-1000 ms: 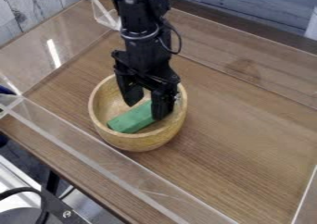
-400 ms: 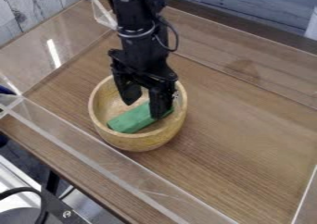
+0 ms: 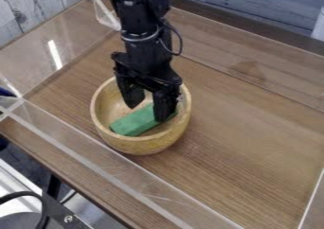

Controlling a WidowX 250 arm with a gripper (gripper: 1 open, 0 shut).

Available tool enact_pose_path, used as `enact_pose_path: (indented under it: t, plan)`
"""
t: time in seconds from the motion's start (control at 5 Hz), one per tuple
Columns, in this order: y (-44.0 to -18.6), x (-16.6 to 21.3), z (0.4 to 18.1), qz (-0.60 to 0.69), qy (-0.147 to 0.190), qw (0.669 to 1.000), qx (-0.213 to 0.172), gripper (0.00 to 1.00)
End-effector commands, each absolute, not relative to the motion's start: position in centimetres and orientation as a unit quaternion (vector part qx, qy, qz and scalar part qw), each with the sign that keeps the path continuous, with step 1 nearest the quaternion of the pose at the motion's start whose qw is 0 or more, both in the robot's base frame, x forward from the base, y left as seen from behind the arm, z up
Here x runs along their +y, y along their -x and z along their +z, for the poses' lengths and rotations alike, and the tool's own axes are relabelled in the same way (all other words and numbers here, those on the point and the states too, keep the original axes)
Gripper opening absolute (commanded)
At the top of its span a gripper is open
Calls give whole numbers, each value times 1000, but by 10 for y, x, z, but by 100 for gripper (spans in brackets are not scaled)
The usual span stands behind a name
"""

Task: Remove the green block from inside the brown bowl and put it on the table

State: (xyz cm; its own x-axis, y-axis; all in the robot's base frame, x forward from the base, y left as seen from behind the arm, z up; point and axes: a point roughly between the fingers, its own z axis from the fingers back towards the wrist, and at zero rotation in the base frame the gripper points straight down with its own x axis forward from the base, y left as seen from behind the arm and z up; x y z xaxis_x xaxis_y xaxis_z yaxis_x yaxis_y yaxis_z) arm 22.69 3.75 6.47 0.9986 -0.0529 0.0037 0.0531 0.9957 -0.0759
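The brown bowl (image 3: 117, 138) sits on the table (image 3: 241, 119), left of centre and toward the near side. Inside it lies the green block (image 3: 132, 125), slanted on the bowl's floor. My black gripper (image 3: 147, 101) points straight down into the bowl, open, with one finger on each side of the block's far end. Its fingertips reach down to about the block's level. I cannot tell whether they touch the block. The far part of the block is hidden behind the right finger.
Clear acrylic walls (image 3: 51, 53) edge the tabletop on all sides. The arm's black body (image 3: 136, 15) rises behind the bowl toward the back left. Bare wood lies to the right of the bowl and behind it.
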Motion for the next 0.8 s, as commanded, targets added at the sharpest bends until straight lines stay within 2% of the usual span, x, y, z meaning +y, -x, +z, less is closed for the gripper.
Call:
enact_pose_path:
  t: [0.0, 0.2, 0.6]
  plan:
    - [-233, 37, 75, -29, 34, 999, -18, 100]
    - [-234, 34, 80, -30, 37, 999, -21, 100]
    - [-230, 41, 69, -28, 22, 999, -2, 100]
